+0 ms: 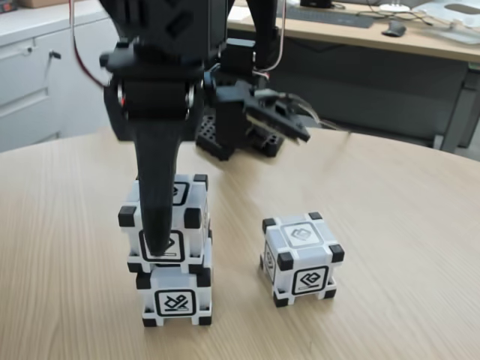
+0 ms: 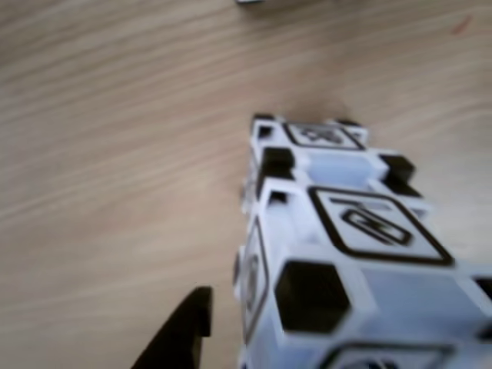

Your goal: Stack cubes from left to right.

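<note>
In the fixed view two cubes are stacked at the left. The top cube (image 1: 191,196) sits slightly left and back on the bottom cube (image 1: 176,298). A third cube (image 1: 301,259) stands alone on the table to the right. My gripper (image 1: 165,229) comes straight down over the top cube, and its black front finger (image 1: 157,225) hangs before that cube's front face; the other finger is hidden behind. In the other view the top cube (image 2: 361,261) is close up with the bottom cube (image 2: 315,138) beyond it. A black finger (image 2: 183,334) stands a small gap away from the cube's side, so the jaws look open.
The black arm base (image 1: 236,127) stands behind the stack on the round wooden table (image 1: 405,225). Behind the table are a desk with a keyboard (image 1: 330,15) and a mouse (image 1: 393,28), and a grey cabinet (image 1: 37,75) at the left.
</note>
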Robot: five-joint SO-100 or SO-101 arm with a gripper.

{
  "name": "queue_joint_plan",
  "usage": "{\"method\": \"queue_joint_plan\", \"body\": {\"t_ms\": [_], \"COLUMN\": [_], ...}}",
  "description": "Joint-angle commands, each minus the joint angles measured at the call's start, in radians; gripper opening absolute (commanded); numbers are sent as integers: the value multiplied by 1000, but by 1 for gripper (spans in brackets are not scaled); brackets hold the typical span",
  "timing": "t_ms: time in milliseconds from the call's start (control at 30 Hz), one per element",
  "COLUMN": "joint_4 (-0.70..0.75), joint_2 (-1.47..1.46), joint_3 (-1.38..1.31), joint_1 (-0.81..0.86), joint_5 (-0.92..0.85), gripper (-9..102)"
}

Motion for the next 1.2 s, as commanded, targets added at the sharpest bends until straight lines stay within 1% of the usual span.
{"method": "queue_joint_plan", "body": {"t_ms": [0,200,400,1000,1167], "joint_4": [9,11,11,12,12], "joint_2": [92,184,207,184,92], "joint_3": [-15,-17,-3,2,2], "joint_1": [2,0,-8,-233,-308], "joint_5": [-15,-41,-23,149,233], "gripper": [46,46,46,47,47]}}
